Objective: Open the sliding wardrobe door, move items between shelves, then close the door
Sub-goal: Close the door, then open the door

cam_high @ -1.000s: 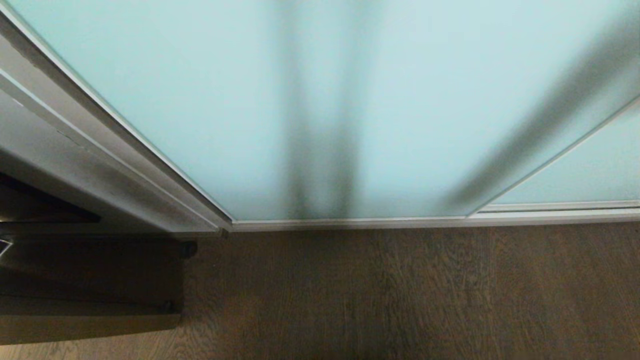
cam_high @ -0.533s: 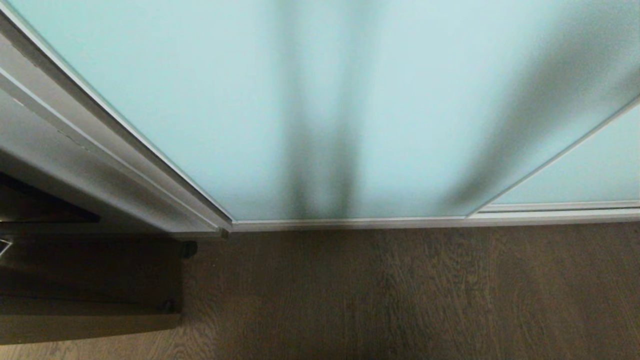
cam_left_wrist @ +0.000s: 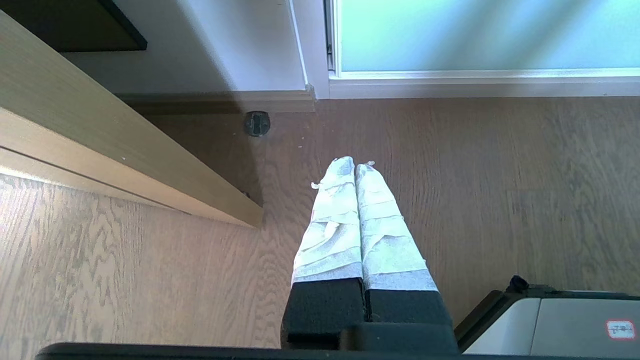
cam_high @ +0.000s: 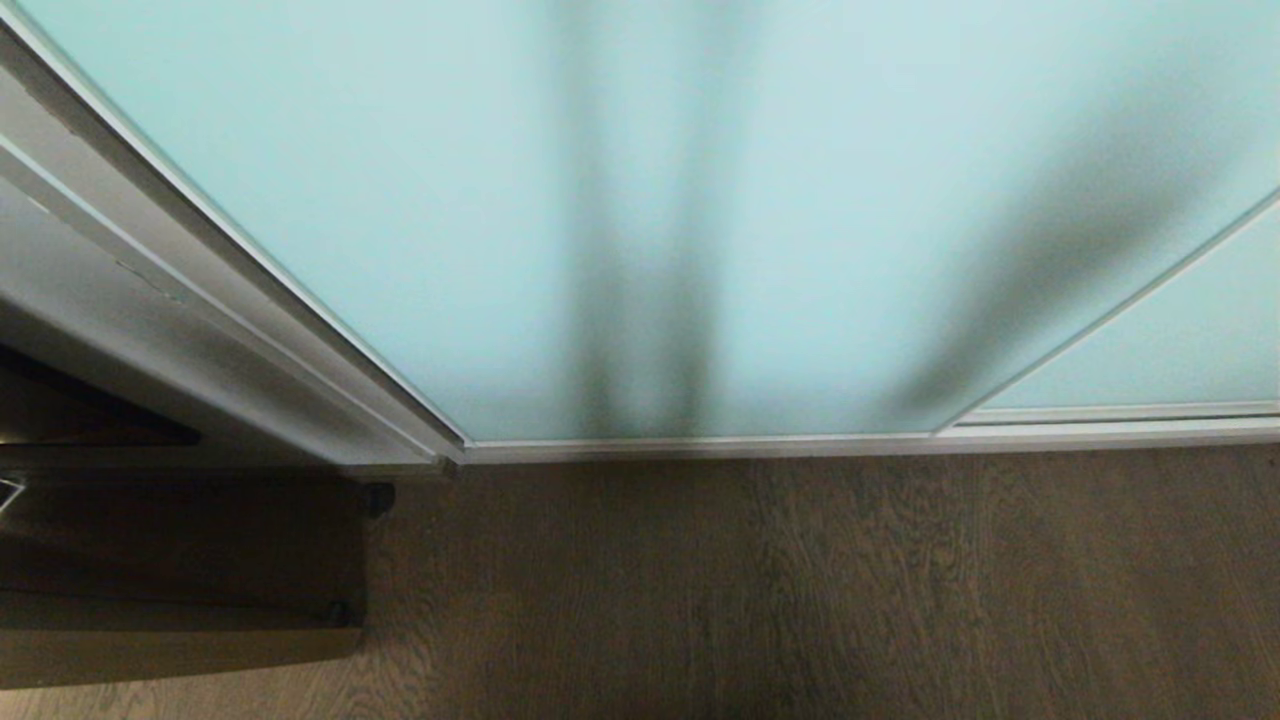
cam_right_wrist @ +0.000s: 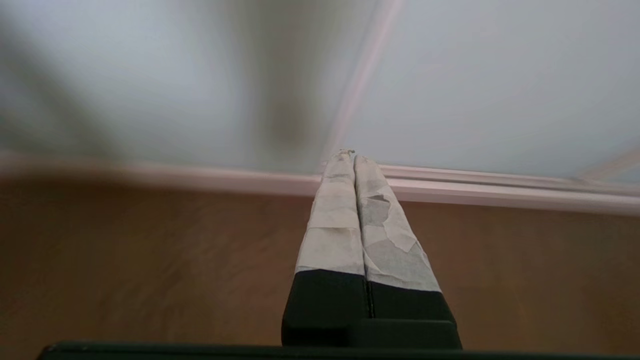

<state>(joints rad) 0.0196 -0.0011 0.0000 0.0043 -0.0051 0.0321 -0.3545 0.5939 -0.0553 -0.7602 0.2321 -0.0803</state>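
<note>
Your right gripper [cam_right_wrist: 354, 156], fingers pressed together and empty, pointed at the sliding wardrobe door [cam_high: 640, 200] near its bottom frame, probably to push it open.

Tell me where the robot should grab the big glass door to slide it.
The sliding wardrobe door shows no handle, and its frosted glass is flat and smooth. Probably best: catch the thin silvery frame on its left edge, beside the off-white post, coming from the left and pushing right.
</note>
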